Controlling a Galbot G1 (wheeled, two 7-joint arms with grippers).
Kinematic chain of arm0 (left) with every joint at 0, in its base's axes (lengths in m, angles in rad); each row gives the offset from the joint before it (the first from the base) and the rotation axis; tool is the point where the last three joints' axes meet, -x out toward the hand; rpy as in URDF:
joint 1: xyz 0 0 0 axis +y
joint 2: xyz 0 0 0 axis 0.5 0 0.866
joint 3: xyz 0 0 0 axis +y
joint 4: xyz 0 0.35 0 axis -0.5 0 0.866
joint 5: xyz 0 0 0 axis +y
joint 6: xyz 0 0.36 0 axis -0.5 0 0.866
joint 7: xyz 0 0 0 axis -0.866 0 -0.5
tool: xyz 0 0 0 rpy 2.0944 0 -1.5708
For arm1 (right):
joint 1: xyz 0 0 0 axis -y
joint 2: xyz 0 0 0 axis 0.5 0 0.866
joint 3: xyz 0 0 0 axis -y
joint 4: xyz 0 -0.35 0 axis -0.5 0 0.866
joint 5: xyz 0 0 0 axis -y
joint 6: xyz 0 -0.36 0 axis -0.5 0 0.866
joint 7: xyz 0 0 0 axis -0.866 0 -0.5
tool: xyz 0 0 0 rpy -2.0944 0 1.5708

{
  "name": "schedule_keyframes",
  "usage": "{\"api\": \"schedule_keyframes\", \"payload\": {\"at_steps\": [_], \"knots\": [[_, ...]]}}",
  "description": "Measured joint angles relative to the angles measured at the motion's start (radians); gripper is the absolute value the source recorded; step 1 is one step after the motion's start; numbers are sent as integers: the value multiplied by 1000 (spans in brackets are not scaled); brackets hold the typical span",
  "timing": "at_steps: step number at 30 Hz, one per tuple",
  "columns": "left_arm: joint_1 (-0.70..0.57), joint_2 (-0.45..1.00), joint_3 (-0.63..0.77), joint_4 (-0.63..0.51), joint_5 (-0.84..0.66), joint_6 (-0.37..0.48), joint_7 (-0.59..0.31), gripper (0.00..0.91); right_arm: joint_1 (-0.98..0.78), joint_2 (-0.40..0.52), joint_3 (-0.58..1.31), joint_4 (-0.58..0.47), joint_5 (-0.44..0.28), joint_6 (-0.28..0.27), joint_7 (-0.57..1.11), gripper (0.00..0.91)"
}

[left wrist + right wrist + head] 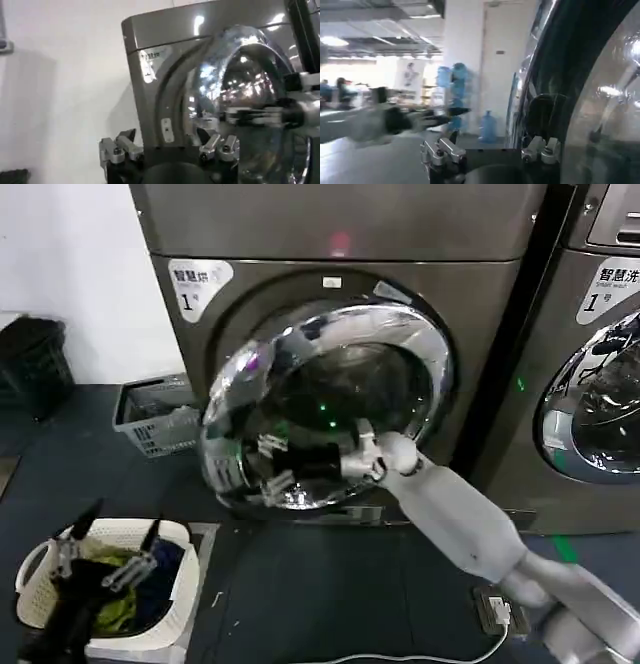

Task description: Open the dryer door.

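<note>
The right hand, fingers spread wide, swings the dryer door partly open; next, push it wider rightward.

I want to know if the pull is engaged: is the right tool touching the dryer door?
Cannot tell. In the head view the right tool overlaps the dryer door at its edge, but reflections hide any contact or gap.

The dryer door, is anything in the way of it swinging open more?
Nothing visible blocks it. The dryer door is partly open, with the right gripper at its edge. The grey basket sits by the wall on its left, apart from the door.
</note>
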Motion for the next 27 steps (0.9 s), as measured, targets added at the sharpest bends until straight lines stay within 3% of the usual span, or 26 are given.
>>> {"api": "schedule_keyframes", "payload": {"at_steps": [12,21,27], "knots": [[-193,189,42,162,-77,21,70,907,-108,-146,96,153,-10,-29,-156,907],[-379,318,206,291,-110,30,137,907,-250,-246,254,216,-35,-33,-170,907],[-536,369,336,365,-133,33,160,907,-433,-308,454,265,-33,-30,-167,907]]}}
